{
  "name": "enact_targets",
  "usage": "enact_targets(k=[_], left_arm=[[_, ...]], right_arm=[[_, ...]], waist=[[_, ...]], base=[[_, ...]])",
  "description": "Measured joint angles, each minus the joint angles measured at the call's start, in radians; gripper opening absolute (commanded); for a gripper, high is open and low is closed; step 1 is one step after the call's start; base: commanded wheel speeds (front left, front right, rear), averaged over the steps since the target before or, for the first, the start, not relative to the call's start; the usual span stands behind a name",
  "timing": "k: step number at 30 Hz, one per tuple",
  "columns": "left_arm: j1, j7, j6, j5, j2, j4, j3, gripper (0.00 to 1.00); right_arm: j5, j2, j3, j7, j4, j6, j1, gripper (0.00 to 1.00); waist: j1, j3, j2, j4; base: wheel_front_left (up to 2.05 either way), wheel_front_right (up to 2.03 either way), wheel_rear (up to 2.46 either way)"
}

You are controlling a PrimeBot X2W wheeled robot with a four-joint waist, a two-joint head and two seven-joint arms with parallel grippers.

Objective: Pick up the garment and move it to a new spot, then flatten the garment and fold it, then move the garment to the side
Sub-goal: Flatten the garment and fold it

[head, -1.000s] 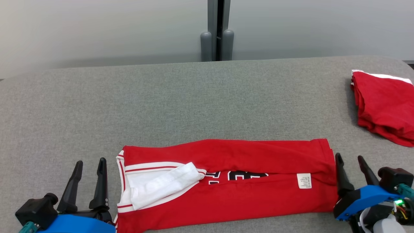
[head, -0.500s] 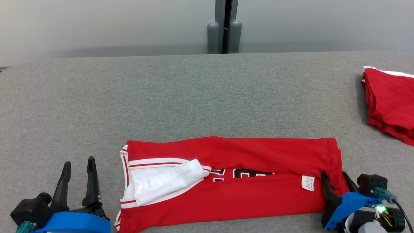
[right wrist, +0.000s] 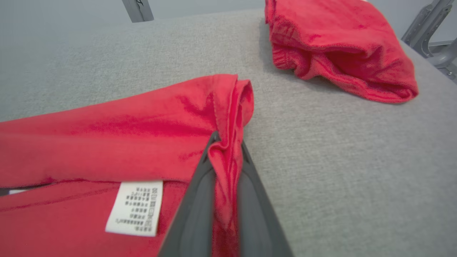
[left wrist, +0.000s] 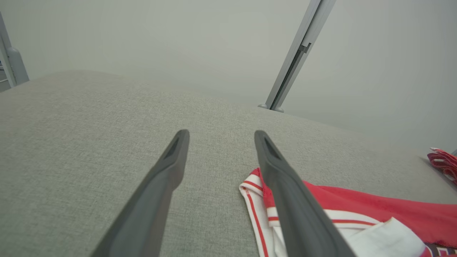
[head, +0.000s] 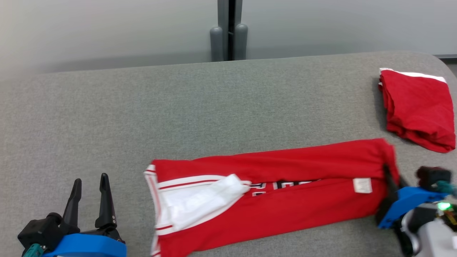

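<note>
The garment [head: 285,200] is a red jersey with white trim and black letters, folded into a long strip across the near part of the grey table [head: 214,107]. It lies at a slant, its right end farther back. My right gripper [head: 389,172] is shut on the hem at that right end; the right wrist view shows the gripper [right wrist: 226,141] with bunched red cloth [right wrist: 107,135] pinched between its fingers, next to a white label [right wrist: 134,207]. At the lower left my left gripper [head: 90,179] is open, holding nothing, left of the garment's collar end [left wrist: 357,210].
A second red garment [head: 417,107], folded, lies at the table's far right, close behind the held end [right wrist: 339,46]. A grey post [head: 228,35] stands behind the table against a pale wall. Bare grey table stretches behind and left of the jersey.
My right gripper moved onto the garment's right hem and shut on it. That end now sits farther back, so the strip slants. The head camera has shifted; the left gripper stays open.
</note>
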Motion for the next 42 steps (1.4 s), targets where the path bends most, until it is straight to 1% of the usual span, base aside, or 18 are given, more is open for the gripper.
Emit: enact_targets(k=[3, 7, 9, 11, 13, 15, 19, 25, 26, 27, 29, 34, 37, 42], left_arm=[[0.001, 0.000, -0.004, 0.002, -0.005, 0.003, -0.001, 1.00], [0.001, 0.000, -0.009, 0.004, -0.011, 0.009, -0.003, 1.00], [0.001, 0.000, -0.012, 0.008, -0.015, 0.011, -0.004, 1.00], [0.001, 0.000, -0.017, 0.009, -0.016, 0.014, -0.004, 1.00], [0.001, 0.000, -0.019, 0.010, -0.016, 0.019, -0.007, 1.00], [0.000, 0.000, -0.021, 0.011, -0.016, 0.024, -0.012, 1.00], [-0.005, 0.002, -0.027, 0.013, -0.016, 0.032, -0.025, 1.00], [-0.008, 0.006, -0.029, 0.017, -0.011, 0.036, -0.032, 1.00], [-0.009, 0.006, -0.029, 0.017, -0.011, 0.036, -0.033, 1.00], [-0.011, 0.006, -0.031, 0.017, -0.011, 0.038, -0.035, 1.00], [-0.011, 0.006, -0.032, 0.017, -0.013, 0.041, -0.038, 1.00], [-0.011, 0.006, -0.035, 0.017, -0.020, 0.049, -0.047, 1.00], [-0.011, 0.006, -0.036, 0.017, -0.023, 0.054, -0.049, 1.00], [-0.014, 0.005, -0.040, 0.019, -0.030, 0.063, -0.058, 1.00]], right_arm=[[0.007, -0.037, -0.059, 0.049, -0.090, 0.000, 0.011, 0.00], [0.013, -0.060, -0.133, 0.106, -0.206, -0.001, 0.061, 0.00], [0.033, -0.051, -0.147, 0.132, -0.257, -0.001, 0.080, 0.00], [0.063, -0.021, -0.125, 0.166, -0.306, -0.001, 0.093, 0.00], [0.098, 0.006, -0.074, 0.200, -0.344, -0.001, 0.111, 0.00], [0.126, 0.019, -0.019, 0.222, -0.378, -0.001, 0.127, 0.00], [0.166, 0.041, 0.105, 0.233, -0.424, -0.001, 0.135, 0.00], [0.272, 0.056, 0.314, 0.229, -0.427, -0.001, 0.122, 0.00], [0.295, 0.056, 0.345, 0.221, -0.421, -0.001, 0.112, 0.00], [0.326, 0.057, 0.403, 0.204, -0.398, -0.001, 0.087, 0.00], [0.367, 0.057, 0.466, 0.188, -0.371, -0.001, 0.063, 0.00], [0.426, 0.058, 0.612, 0.167, -0.292, -0.001, -0.001, 0.00], [0.468, 0.058, 0.680, 0.156, -0.237, -0.001, -0.036, 0.00], [0.497, 0.058, 0.749, 0.137, -0.118, -0.001, -0.096, 0.00]], waist=[[0.0000, -0.004, 0.0000, -0.012], [0.0000, -0.010, 0.0000, -0.022], [0.0000, -0.012, 0.0001, -0.025], [0.0000, -0.015, 0.0000, -0.027], [0.0000, -0.017, 0.0000, -0.027], [0.0000, -0.020, 0.0000, -0.026], [0.0000, -0.030, 0.0000, -0.015], [0.0000, -0.045, 0.0000, 0.012], [0.0000, -0.046, 0.0000, 0.018], [0.0000, -0.050, 0.0000, 0.030], [-0.0002, -0.054, 0.0000, 0.044], [-0.0002, -0.060, 0.0000, 0.075], [-0.0001, -0.061, 0.0000, 0.091], [-0.0001, -0.063, 0.0000, 0.112]], base=[[0.00, 0.00, 0.00], [0.00, 0.00, 0.00], [0.00, 0.00, 0.00], [0.00, 0.00, 0.00], [0.00, 0.00, 0.00], [0.00, 0.00, 0.00], [0.00, 0.00, 0.00], [0.00, 0.00, 0.00], [0.00, 0.00, 0.00], [0.00, 0.00, 0.00], [0.00, 0.00, 0.00], [0.00, 0.00, 0.00], [0.00, 0.00, 0.00], [0.00, 0.00, 0.00]])
